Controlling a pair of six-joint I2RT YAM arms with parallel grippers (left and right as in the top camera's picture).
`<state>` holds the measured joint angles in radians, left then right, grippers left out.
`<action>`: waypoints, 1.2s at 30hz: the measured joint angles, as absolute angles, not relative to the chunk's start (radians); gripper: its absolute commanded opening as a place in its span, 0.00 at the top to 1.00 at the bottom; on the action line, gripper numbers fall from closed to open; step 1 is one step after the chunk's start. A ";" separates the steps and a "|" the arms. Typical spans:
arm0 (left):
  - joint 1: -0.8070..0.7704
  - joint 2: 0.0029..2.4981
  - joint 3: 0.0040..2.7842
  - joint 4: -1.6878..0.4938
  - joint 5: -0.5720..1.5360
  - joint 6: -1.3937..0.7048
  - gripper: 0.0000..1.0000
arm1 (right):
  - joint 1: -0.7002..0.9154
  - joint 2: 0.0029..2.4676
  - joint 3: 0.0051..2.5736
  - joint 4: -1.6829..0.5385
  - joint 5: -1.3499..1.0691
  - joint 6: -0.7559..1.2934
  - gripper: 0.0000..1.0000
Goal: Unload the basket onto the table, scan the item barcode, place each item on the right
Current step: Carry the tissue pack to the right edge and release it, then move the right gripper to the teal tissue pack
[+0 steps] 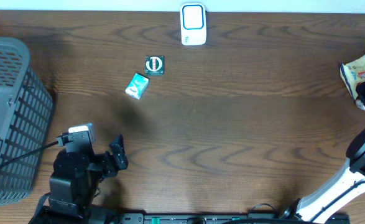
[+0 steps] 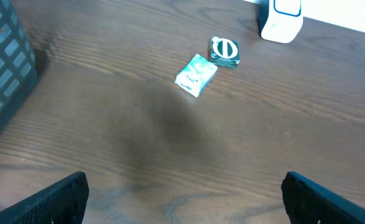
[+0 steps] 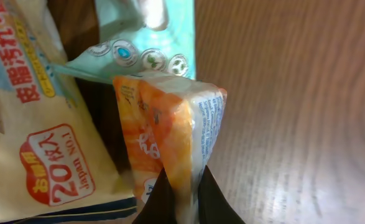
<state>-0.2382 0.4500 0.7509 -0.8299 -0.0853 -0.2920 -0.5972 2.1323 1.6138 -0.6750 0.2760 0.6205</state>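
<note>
At the near-left edge of the brown wooden surface (image 1: pixel 232 137), the left arm (image 1: pixel 70 180) is held high. Its left fingers (image 2: pixel 51 202) stand wide apart and hold nothing, with only bare wood between them. Just to the left of this arm is a grey mesh basket (image 1: pixel 8 112), which runs along the left edge.

On the near-right side, the right arm (image 1: pixel 362 162) reaches away toward the right edge. There the right fingers (image 3: pixel 219 208) are pressed together on the lower end of an orange packet (image 3: pixel 176 137), pinching its wrapper between their tips. The packet stands on end, tilted, with a clear side panel showing small blue print. It touches or nearly touches a yellow bag (image 3: pixel 39 155) with red and blue lettering on its left. A pale green pouch (image 3: pixel 138 50) with a row of round icons lies just behind it. Whether the packet rests on the wood or is raised off it cannot be told.

Farther out, left of centre, a small teal packet (image 1: pixel 137 86) lies flat. A square dark-green item (image 1: pixel 155 65) sits just beyond it, close by but not touching.

At the far edge, near the middle, stands the white scanner (image 1: pixel 193 23) with its blue-rimmed window. It is well apart from the orange packet.
</note>
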 measured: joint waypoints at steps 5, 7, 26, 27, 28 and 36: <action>-0.238 0.450 0.751 -0.830 -0.085 -0.292 0.02 | -0.597 2.132 1.609 -0.650 0.189 0.619 0.76; -0.238 0.450 0.751 -0.830 -0.085 -0.292 0.02 | -0.597 2.132 1.609 -0.647 0.154 0.616 0.55; -0.238 0.450 0.751 -0.830 -0.085 -0.292 0.02 | -0.595 1.916 1.600 -0.643 0.037 0.485 0.24; -0.238 0.450 0.751 -0.830 -0.085 -0.292 0.02 | -0.595 1.878 1.600 -0.640 0.018 0.485 0.28; -0.238 0.450 0.751 -0.830 -0.085 -0.292 0.02 | -0.593 1.848 1.600 -0.638 0.000 0.481 0.32; -0.238 0.450 0.751 -0.830 -0.085 -0.292 0.02 | -0.550 1.750 1.602 -0.635 -0.348 0.426 0.29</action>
